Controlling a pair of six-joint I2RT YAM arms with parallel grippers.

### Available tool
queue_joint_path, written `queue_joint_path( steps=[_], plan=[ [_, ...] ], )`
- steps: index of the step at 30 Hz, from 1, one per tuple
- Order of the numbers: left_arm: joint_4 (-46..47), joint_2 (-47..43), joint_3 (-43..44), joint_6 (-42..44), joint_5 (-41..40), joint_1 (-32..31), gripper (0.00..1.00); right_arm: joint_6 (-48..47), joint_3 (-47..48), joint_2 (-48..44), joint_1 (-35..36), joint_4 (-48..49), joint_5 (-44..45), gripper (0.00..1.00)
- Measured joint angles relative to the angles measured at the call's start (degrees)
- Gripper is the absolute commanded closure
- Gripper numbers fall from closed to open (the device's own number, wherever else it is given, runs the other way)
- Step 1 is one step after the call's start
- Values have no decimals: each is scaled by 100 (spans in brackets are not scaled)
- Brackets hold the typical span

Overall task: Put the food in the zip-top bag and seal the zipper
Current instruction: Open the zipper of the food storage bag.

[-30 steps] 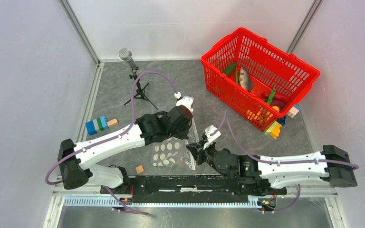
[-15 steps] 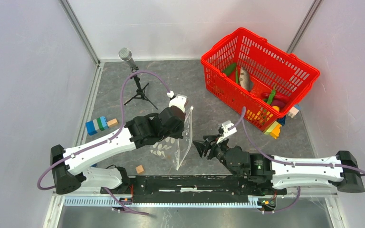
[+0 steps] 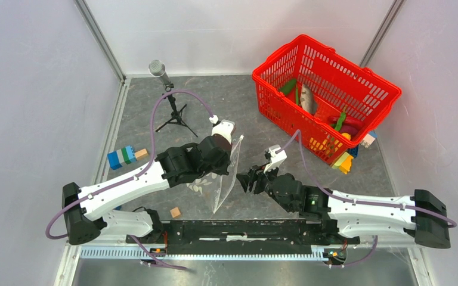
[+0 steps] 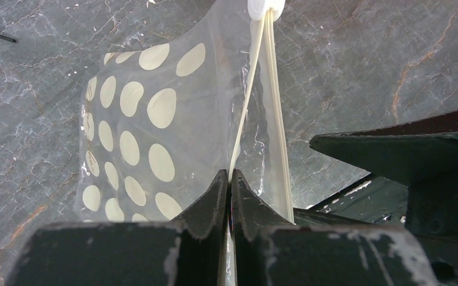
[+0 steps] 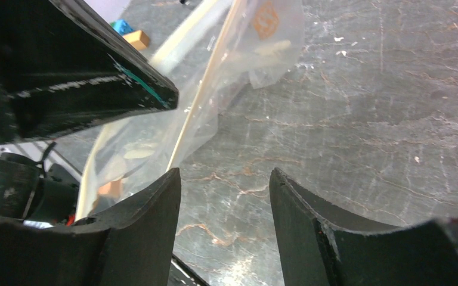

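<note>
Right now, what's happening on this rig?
The left arm holds the clear polka-dot zip-top bag upright, its jaws shut on the white zipper strip. The right arm sits beside the bag, jaws open and empty. The grey toy fish and other toy foods lie in the red mesh basket. None shows in the bag, so loading hasn't started.
</note>
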Motion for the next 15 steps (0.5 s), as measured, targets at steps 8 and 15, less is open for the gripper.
queue_joint_path(
  steps=[8,15],
  plan=[
    [2,2,-9,0,-22,0,90,109,-164,-498,-4,302,-101,37],
    [68,2,-9,0,17,0,90,181,-120,11,-31,514,-289,46]
  ],
)
